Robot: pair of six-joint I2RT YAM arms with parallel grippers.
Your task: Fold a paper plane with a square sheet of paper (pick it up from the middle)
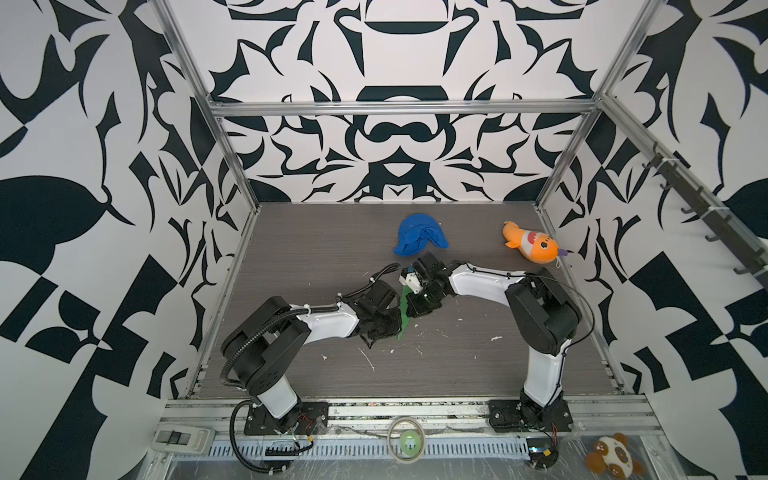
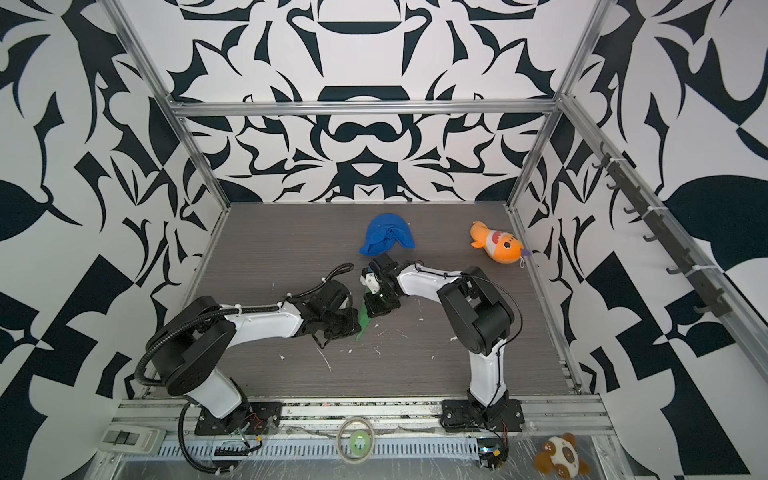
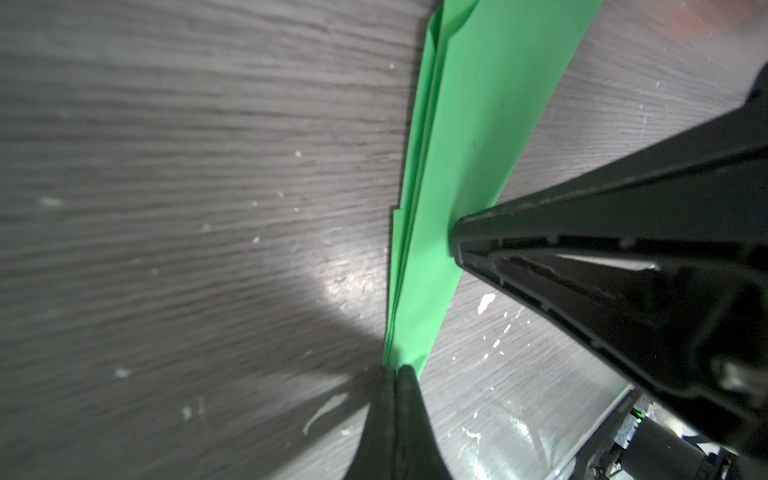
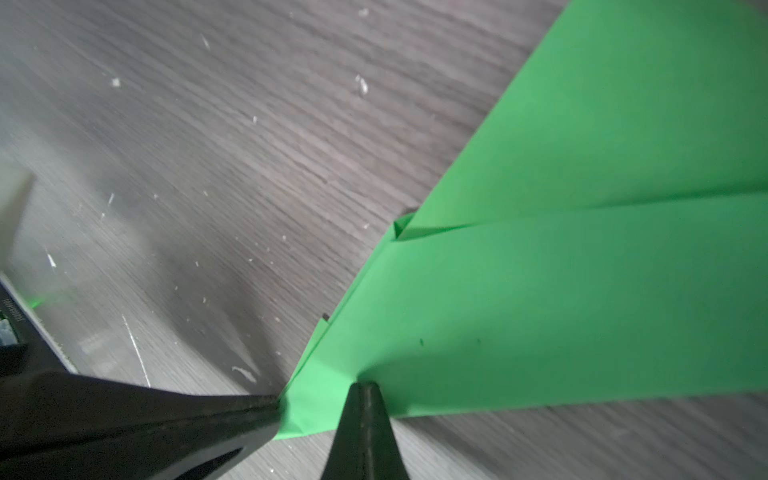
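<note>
Pinched fully together, no gap showing, at the left gripper (image 3: 397,372), bearing tip-down on the narrow nose end of the paper plane (image 3: 453,145). Likewise at the right gripper (image 4: 365,386): closed to a point and pressed onto the green surface just beside that nose, near a long edge. Not clear whether the fingers (image 3: 409,399) are nipping any paper or merely pinning it from above. Lying flat on the dark wood-grain table (image 1: 291,257), mid-table between the two arms in both top views, well apart from the blue cloth (image 1: 417,239) and the orange plush fish (image 1: 530,245). Judged feather-light, thin, slick on the boards and quick to crumple or lose a crease. Best taken at the layered centre fold, midway along, with a gentle pinch.
</note>
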